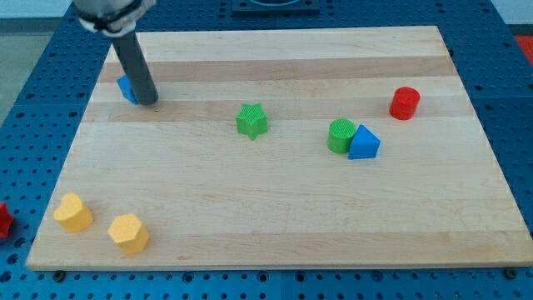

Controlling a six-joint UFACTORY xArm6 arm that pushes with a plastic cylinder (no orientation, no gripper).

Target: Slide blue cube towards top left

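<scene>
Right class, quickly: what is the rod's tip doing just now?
My tip: no claw, holds nothing; it touches the blue cube on the cube's right side in the view.

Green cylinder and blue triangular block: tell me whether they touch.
Touching. The camera view shows the green cylinder pressed against the blue triangular block, no board between them.

The robot showed as a straight, smooth, dark grey cylindrical rod (pixel 136 71) with a faint sheen along its length. It widened above into a rounder, lighter housing (pixel 108 12), cut off by the frame's far edge. My tip (pixel 150 103) was blunt.
</scene>
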